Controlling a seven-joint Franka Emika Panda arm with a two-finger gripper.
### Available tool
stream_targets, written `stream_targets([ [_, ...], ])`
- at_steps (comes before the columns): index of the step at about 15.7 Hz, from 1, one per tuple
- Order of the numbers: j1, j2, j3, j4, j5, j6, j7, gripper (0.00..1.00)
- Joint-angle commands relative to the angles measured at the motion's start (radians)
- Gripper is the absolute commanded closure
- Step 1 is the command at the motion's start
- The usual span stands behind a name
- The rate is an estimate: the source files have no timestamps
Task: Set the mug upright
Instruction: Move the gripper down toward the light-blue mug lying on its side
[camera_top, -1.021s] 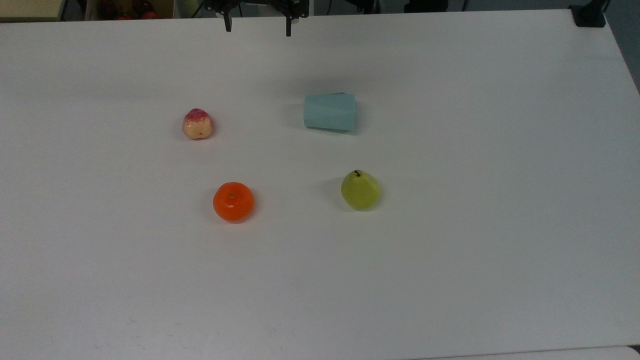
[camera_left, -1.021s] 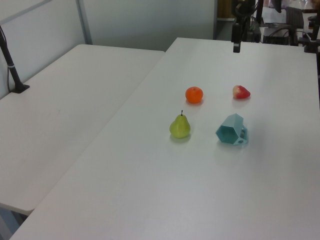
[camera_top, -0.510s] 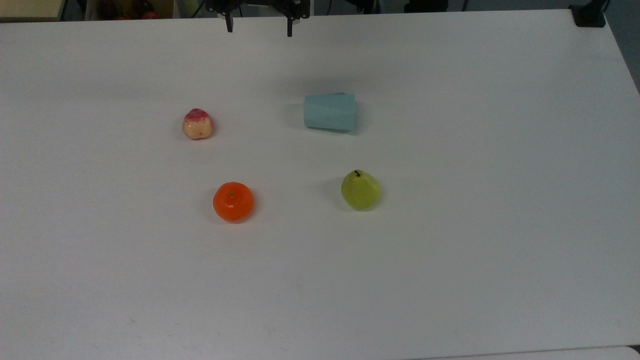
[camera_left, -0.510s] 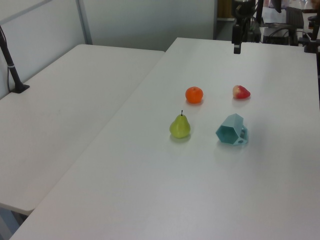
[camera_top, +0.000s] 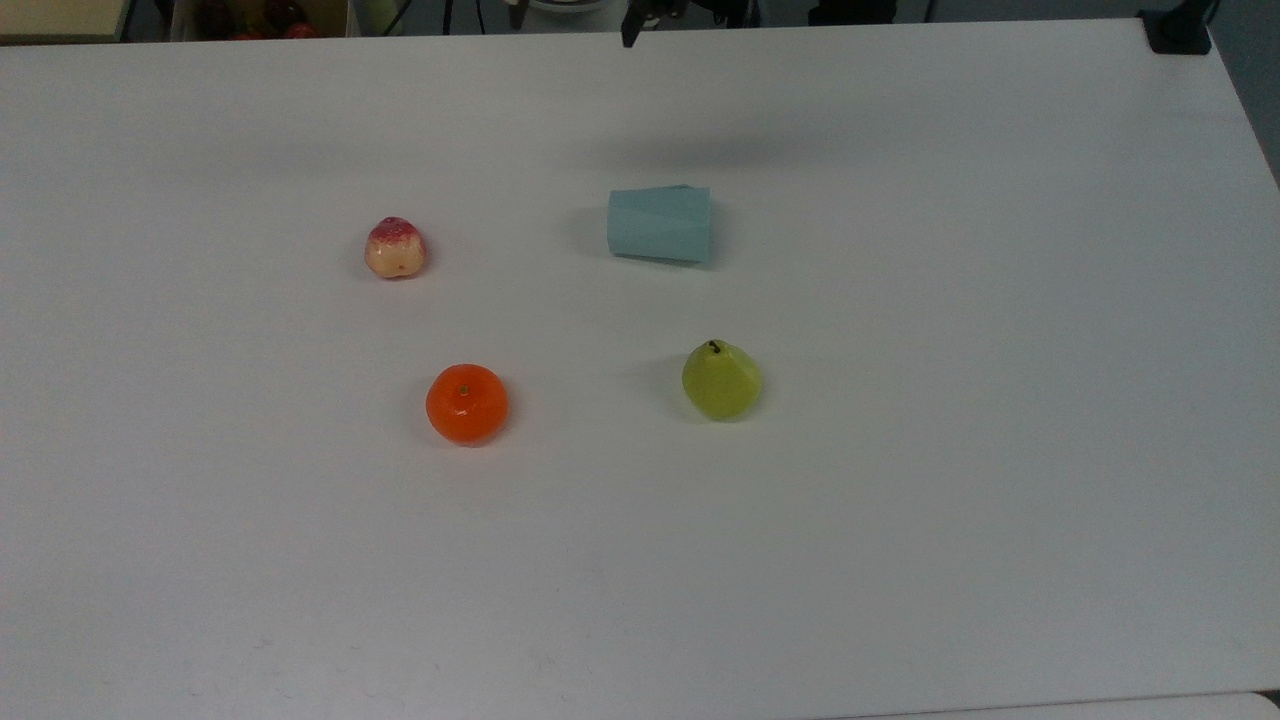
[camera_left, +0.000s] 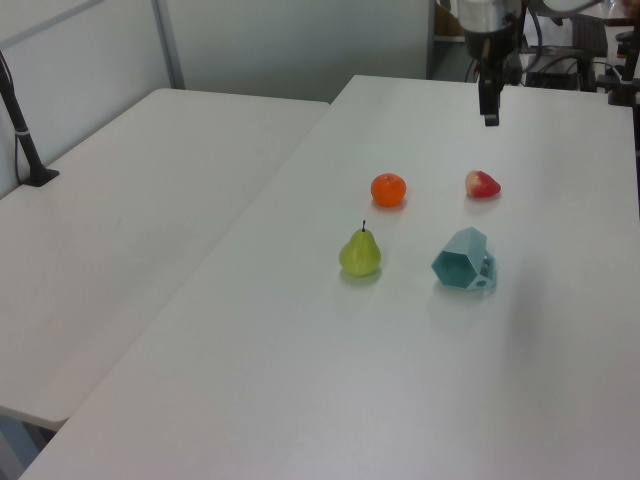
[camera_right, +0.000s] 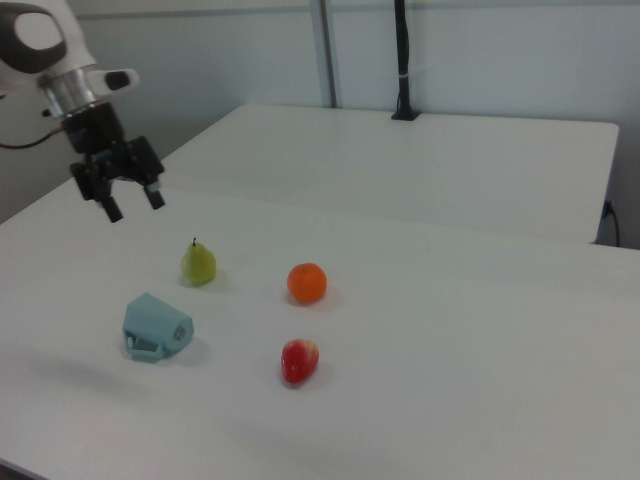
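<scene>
The pale blue-teal faceted mug (camera_top: 659, 224) lies on its side on the white table (camera_top: 950, 480), its wide end toward the top view's right. In the left view the mug (camera_left: 462, 260) turns its dark mouth toward the camera. The right view's mug (camera_right: 155, 324) has a small handle low on its side. My gripper (camera_right: 134, 204) hangs open in the air, nothing between its fingers, well above and behind the mug. In the left view the gripper (camera_left: 489, 108) is over the table's far part. Two fingertips show at the top view's upper edge.
Three fruits sit around the mug: a red-and-cream peach (camera_top: 395, 248), an orange (camera_top: 467, 403) and a green pear (camera_top: 721, 380). A second white table (camera_left: 130, 210) adjoins in the left view, with a black post (camera_left: 24, 135) on it.
The gripper has moved toward the top view's right along the far edge, and nearer the mug in the left view. The mug and fruits have not moved.
</scene>
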Motion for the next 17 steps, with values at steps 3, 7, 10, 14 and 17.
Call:
stream_targets([
  [3, 0.160, 0.079, 0.062, -0.012, -0.150, -0.085, 0.238, 0.00],
  [7, 0.246, 0.203, 0.082, -0.014, -0.269, -0.084, 0.410, 0.00],
  [10, 0.278, 0.291, 0.082, -0.012, -0.325, -0.075, 0.505, 0.00],
  [14, 0.287, 0.401, 0.082, -0.009, -0.382, -0.070, 0.621, 0.00],
  [17, 0.286, 0.451, 0.082, 0.001, -0.394, -0.016, 0.689, 0.00],
])
